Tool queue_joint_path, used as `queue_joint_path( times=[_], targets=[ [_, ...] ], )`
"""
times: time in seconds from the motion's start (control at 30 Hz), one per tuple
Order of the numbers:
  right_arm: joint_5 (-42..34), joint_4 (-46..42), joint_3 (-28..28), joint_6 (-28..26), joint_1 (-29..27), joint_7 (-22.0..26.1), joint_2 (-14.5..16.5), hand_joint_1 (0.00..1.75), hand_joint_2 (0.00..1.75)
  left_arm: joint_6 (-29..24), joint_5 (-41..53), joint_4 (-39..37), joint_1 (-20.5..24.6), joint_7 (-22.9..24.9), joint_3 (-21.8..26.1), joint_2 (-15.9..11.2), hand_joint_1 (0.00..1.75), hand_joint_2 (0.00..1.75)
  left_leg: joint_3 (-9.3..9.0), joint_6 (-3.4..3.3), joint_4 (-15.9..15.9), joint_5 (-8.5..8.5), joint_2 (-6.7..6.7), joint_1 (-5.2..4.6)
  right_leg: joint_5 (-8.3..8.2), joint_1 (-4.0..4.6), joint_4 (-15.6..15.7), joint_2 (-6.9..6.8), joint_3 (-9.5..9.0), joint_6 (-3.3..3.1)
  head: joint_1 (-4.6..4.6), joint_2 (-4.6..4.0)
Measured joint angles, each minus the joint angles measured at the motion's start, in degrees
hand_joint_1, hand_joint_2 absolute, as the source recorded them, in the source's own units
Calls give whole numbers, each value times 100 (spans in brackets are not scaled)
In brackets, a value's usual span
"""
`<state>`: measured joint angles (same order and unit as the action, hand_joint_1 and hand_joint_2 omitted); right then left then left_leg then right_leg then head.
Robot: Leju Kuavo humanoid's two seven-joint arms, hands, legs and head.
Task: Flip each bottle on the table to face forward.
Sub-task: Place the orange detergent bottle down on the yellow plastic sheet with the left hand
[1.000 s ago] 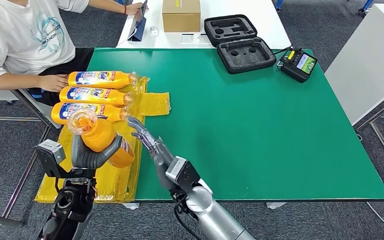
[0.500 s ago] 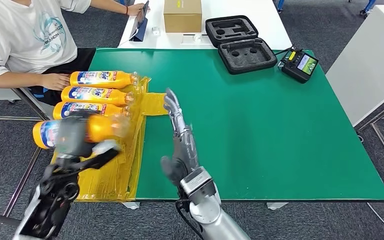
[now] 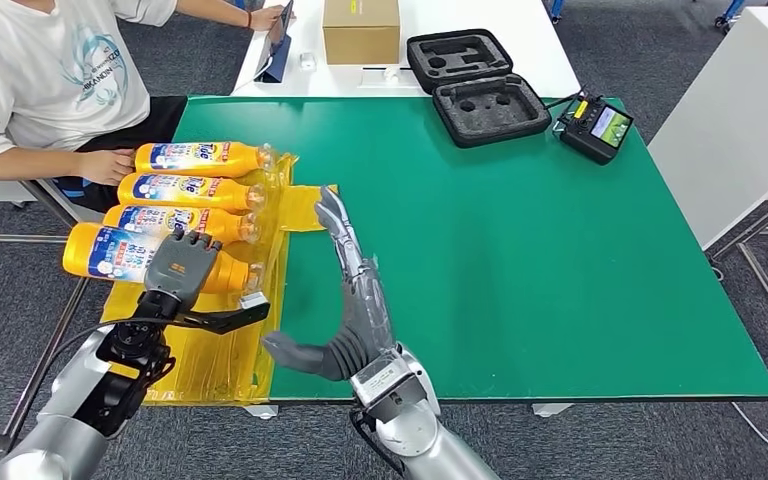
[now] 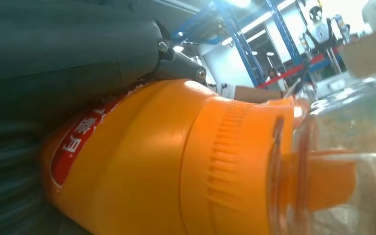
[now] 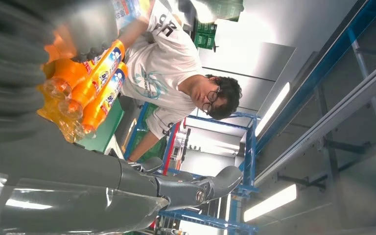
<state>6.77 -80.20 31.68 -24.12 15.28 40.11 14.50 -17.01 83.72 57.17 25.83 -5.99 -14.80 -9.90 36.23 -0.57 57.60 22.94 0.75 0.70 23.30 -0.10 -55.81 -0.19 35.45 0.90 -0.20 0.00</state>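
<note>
On its side at the near-left corner of the green table (image 3: 520,250), the fourth orange bottle (image 3: 110,255) is held above the yellow plastic sheet (image 3: 225,345), label up, cap end toward the table's middle. The left hand (image 3: 182,268) rests over this bottle's cap half, its fingers draped across the body; the left wrist view shows the bottle (image 4: 176,166) pressed against the grey palm, with the clear cap close to the lens. Whether the fingers fully close round it cannot be told, but the hand holds the bottle.

Three further orange bottles lie in a row just beyond it, parallel and touching or nearly touching one another: the nearest (image 3: 175,222), the middle one (image 3: 190,190) and the farthest (image 3: 200,158). All show their blue-and-white labels upward, caps pointing toward the table's middle.

The right hand (image 3: 345,300) stands edge-up over the green surface just beside the sheet, fingers straight and extended away from the robot, thumb spread toward the left. It holds nothing.

A person in a white shirt (image 3: 40,80) sits at the table's left side, one hand (image 3: 108,165) beside the base of the farthest bottle. Beyond the green table stands a cardboard box (image 3: 361,30); an open black foam case (image 3: 480,85) and a handheld controller (image 3: 597,128) lie at the table's far edge.
</note>
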Motion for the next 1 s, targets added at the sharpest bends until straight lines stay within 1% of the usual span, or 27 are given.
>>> queue_joint_path(
  times=[0.17, 0.37, 0.67, 0.8, 0.93, 0.97, 1.0],
  targets=[
    [16, 1, 5, -7, -1, 0, -8, 0, 175, 377, -47, -105, 25, -53, -82, -4, 175, 175, 0, 0, -1, 0, 0, 1, 1, 1, 0, 0, 1, -1, -1, 0],
    [51, 1, 39, -59, -2, -1, -16, 0, 175, 644, -598, -246, 33, -386, -95, 12, 175, 175, 0, 0, 0, 0, -1, 1, 0, 0, 0, 0, 0, -1, 1, 0],
    [54, 2, 45, -57, -2, 0, -41, 0, 175, 801, -972, -397, 51, -526, -51, 35, 175, 175, 1, 0, 0, 0, -1, 1, 1, 0, 0, 0, 0, -1, 0, 0],
    [91, 23, 45, -30, -2, 0, -43, 0, 175, 1022, -1566, -454, 59, -784, 81, 54, 175, 175, 0, 0, -1, 0, -1, 1, 1, 0, 0, 0, 0, -1, -1, 0],
    [157, 81, 45, 4, 3, -1, -41, 0, 175, 1053, -2100, -500, 44, -1050, 206, 85, 172, 175, 1, 0, -1, -1, -5, 1, 1, 0, 0, -2, -2, -1, -1, 0],
    [165, 101, 45, 27, 4, -1, -41, 0, 175, 1067, -2218, -502, 34, -1093, 229, 101, 141, 175, 1, 0, -1, -1, -6, 1, 0, 0, 0, -3, -3, -1, -1, 0],
    [173, 123, 45, 53, 7, 0, -39, 0, 175, 1082, -2322, -501, 20, -1124, 251, 118, 103, 175, 1, 0, -1, -1, -7, 1, 0, 0, -1, -3, -4, -1, -1, 0]
  ],
)
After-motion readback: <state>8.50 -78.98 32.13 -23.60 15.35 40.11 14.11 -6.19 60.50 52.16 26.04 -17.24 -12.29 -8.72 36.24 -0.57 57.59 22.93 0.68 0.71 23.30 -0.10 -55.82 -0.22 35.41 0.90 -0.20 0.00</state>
